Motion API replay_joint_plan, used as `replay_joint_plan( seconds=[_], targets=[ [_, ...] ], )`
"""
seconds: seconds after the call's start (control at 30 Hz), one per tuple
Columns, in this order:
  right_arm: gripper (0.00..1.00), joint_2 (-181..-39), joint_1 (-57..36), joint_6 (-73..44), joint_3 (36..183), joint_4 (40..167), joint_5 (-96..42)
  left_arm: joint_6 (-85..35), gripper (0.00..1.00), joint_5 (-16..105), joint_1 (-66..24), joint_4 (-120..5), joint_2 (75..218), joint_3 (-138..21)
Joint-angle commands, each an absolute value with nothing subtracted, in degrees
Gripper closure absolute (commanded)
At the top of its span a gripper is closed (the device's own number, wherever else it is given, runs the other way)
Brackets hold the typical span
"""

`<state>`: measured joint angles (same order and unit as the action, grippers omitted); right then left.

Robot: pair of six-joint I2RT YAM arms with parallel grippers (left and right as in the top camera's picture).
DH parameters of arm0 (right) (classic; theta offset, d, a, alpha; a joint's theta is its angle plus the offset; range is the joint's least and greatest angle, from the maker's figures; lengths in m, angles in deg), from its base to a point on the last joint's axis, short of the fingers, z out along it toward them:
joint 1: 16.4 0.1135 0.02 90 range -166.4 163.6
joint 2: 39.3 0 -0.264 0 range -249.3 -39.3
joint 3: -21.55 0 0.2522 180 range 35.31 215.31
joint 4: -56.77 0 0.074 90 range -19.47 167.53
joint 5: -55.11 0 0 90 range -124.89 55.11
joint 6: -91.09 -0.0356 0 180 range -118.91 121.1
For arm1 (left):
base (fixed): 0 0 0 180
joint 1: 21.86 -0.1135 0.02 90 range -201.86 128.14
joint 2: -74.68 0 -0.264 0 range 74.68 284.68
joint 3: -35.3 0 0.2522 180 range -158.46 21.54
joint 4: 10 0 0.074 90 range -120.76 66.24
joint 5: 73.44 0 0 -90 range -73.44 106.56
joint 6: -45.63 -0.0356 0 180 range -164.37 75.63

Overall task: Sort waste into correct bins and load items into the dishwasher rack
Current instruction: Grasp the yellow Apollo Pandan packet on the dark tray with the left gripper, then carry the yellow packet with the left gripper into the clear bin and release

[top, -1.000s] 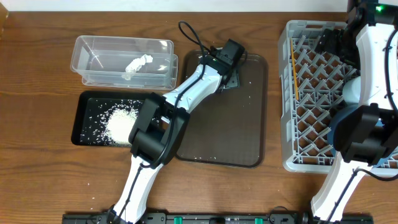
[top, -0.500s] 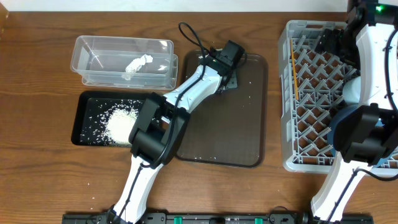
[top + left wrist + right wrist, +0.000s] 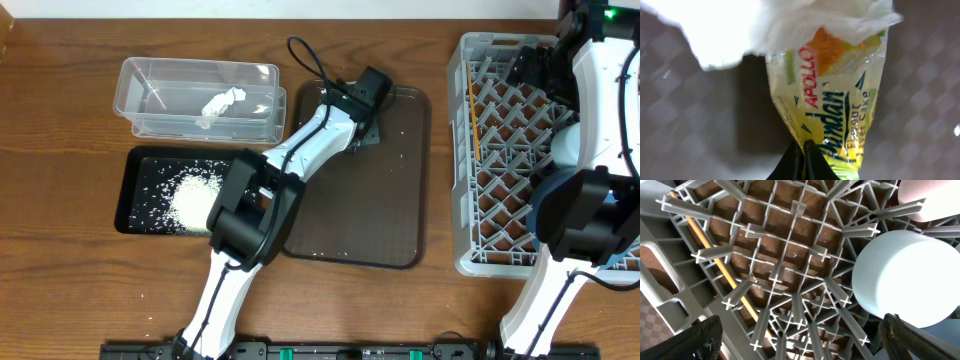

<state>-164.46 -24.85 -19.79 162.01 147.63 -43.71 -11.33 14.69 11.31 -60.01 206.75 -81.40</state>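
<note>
Left gripper (image 3: 804, 156) pinched shut on wrapper (image 3: 832, 95) edge, tissue (image 3: 730, 25) overlapping its far end, on brown tray (image 3: 395, 215). Right gripper (image 3: 802, 337) fingers spread wide over rack (image 3: 790, 255).

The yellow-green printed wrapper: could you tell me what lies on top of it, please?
A crumpled white tissue overlaps the yellow-green printed wrapper at its upper end, hiding that edge.
</note>
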Motion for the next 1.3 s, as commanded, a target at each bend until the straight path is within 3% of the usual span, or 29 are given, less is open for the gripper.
replay_joint_plan(
  seconds=[0.0,0.5,0.93,1.27],
  targets=[
    [0.01,-162.3,-25.04,-20.75,162.93,147.72,-44.09,-11.26,0.94,14.43,11.51,-63.12,200.09,-80.81],
    [0.01,-162.3,-25.04,-20.75,162.93,147.72,-44.09,-11.07,0.94,24.66,11.55,-78.31,188.35,-80.81],
    [0.01,-162.3,-25.04,-20.73,162.93,147.72,-44.09,-10.94,0.94,3.22,3.09,-61.43,187.74,-80.81],
    [0.01,-162.3,-25.04,-20.75,162.93,147.72,-44.09,14.37,0.94,0.51,-12.31,-62.77,187.96,-80.78]
  ],
)
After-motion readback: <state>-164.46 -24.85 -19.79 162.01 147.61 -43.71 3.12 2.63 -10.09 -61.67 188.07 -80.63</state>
